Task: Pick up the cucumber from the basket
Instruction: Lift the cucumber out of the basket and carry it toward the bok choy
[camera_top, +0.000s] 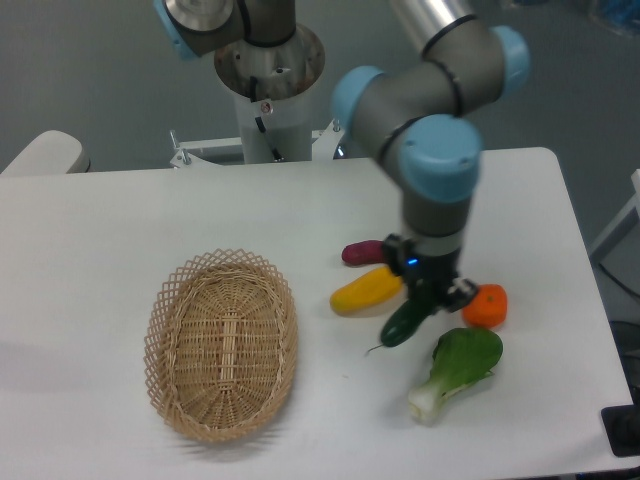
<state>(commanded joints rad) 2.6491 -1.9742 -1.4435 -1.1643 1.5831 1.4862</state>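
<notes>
A white counter (120, 230) carries a wicker basket (222, 345) at lower left; at right lie a yellow fruit (366, 289), purple vegetable (360, 252), orange fruit (486, 306), and bok choy (455, 372); the gripper holds up a cucumber (402, 326).

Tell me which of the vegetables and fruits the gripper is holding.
The dark green cucumber. The gripper sits at its upper end, while the yellow fruit, the orange one and the leafy bok choy lie on the table.

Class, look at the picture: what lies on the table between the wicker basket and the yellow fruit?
Nothing: in the camera view, only bare white table lies between the basket and the yellow fruit.
</notes>
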